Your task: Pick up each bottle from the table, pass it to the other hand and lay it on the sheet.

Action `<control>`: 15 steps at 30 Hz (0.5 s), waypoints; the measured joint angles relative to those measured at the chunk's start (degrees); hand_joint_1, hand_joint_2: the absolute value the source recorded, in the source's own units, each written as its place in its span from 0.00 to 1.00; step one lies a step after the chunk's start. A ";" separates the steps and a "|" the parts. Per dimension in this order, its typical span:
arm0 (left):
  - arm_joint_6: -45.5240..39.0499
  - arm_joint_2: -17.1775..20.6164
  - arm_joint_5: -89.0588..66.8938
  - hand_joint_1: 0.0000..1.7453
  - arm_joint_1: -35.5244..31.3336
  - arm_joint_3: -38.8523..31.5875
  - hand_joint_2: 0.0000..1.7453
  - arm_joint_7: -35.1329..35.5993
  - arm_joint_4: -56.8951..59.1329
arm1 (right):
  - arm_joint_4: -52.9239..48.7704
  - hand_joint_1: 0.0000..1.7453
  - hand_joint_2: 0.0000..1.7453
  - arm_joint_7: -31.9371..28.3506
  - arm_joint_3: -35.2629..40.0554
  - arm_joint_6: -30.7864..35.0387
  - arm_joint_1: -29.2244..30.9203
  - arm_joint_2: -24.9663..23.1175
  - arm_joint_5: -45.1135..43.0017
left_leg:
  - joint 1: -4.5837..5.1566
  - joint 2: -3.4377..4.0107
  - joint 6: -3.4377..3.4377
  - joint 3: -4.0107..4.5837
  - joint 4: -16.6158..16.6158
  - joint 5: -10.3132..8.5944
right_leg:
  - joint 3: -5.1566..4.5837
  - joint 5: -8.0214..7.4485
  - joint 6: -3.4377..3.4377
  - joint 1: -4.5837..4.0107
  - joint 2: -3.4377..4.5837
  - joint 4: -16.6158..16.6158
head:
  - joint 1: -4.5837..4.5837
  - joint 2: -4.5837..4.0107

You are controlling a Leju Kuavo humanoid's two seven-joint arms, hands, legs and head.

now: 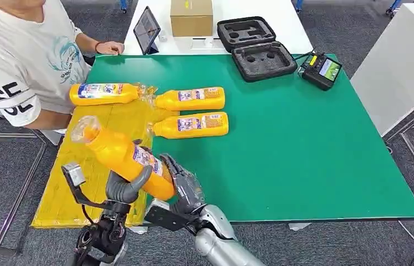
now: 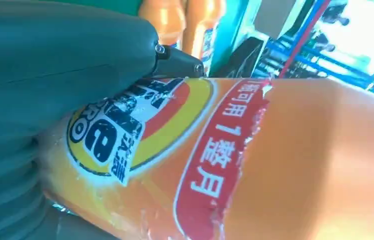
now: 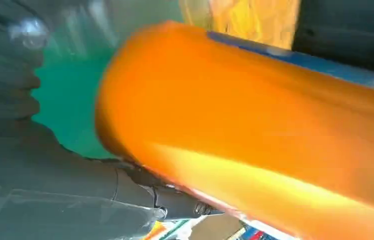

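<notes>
Above the near edge of the yellow sheet [image 1: 77, 194], the held bottle [image 1: 121, 155] sits tilted, cap end up toward the person, base down between both hands. My left hand [image 1: 124, 188] has its thumb and fingers wrapped around the lower body; my right hand [image 1: 185, 185] has its fingers open beside the base on the other side. Only the left looks closed on it, so I judge this as mid-handover.

Risks as I see them: if the right hand moves away before the left grip is firm, the bottle slides out base-first, since the long cap end hangs unsupported and levers the grip. The torn label in the left wrist view suggests slick plastic under the fingers [image 2: 179, 62]. A drop from here could land on the sheet edge or roll off the bench [image 1: 304, 166].

Three more bottles lie flat nearby: one [image 1: 105, 93] on the sheet's far end, two [image 1: 190, 98] [image 1: 190, 125] on the green mat just beside it. A careless lay-down could knock those. The person's arm [image 1: 55, 119] is near the sheet too, so a wide swing could touch it.
</notes>
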State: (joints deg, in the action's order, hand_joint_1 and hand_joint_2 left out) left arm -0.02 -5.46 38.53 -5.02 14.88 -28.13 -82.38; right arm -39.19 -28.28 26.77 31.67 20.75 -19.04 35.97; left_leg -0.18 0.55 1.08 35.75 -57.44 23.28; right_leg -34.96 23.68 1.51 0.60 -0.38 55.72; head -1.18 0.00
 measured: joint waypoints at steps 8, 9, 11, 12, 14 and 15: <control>-7.27 0.06 -7.76 1.00 -0.32 -2.51 1.00 -3.86 -0.90 | -13.08 0.00 0.00 -7.16 0.52 2.30 -5.65 2.29 -4.57 | -0.01 -0.02 -0.02 0.02 0.00 0.03 | -0.01 0.01 0.00 0.00 -0.01 0.00 | 0.02 0.00; -7.96 0.13 -8.53 1.00 -0.31 -3.28 1.00 -4.55 -0.90 | -16.54 0.00 0.00 -8.09 0.81 4.31 -7.08 2.76 -4.61 | -0.01 -0.03 -0.02 0.03 0.00 0.04 | -0.02 0.02 -0.01 0.00 0.00 0.00 | 0.00 0.00; -8.63 0.37 -9.47 1.00 -0.30 -4.42 1.00 -5.16 -0.90 | -23.55 0.00 0.00 -9.71 1.53 6.98 -9.33 3.80 -5.27 | -0.01 -0.04 -0.02 0.03 0.01 0.03 | -0.02 0.04 -0.02 0.00 -0.04 0.00 | 0.00 0.00; -8.70 0.44 -9.72 1.00 -0.24 -4.85 1.00 -5.16 -0.90 | -26.93 0.00 0.00 -10.14 1.90 7.58 -10.26 4.22 -5.48 | -0.02 -0.04 -0.02 0.04 0.01 0.04 | -0.02 0.04 -0.02 0.00 -0.03 0.00 | 0.04 0.00; -8.74 0.52 -10.67 1.00 -0.20 -5.53 1.00 -5.49 -0.90 | -32.14 0.00 0.00 -10.86 2.36 8.02 -11.58 5.09 -5.77 | -0.01 -0.03 -0.03 0.04 0.02 0.04 | -0.01 0.04 -0.02 0.00 -0.02 0.00 | 0.02 0.00; -9.39 0.57 -11.73 1.00 -0.21 -5.79 1.00 -6.03 -0.90 | -34.35 0.00 0.00 -11.08 2.45 8.07 -12.15 5.46 -6.16 | -0.01 -0.03 -0.02 0.04 0.02 0.04 | -0.02 0.04 -0.02 0.00 -0.02 0.00 | 0.00 0.00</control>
State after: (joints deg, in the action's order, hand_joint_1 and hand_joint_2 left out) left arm -9.41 -4.90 26.80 -5.23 9.09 -34.16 -83.28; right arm -73.53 -39.36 29.22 39.74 8.61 -13.58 29.81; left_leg -0.19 0.52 1.06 35.79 -57.42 23.31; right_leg -34.97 23.72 1.49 0.59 -0.40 55.72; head -1.18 0.00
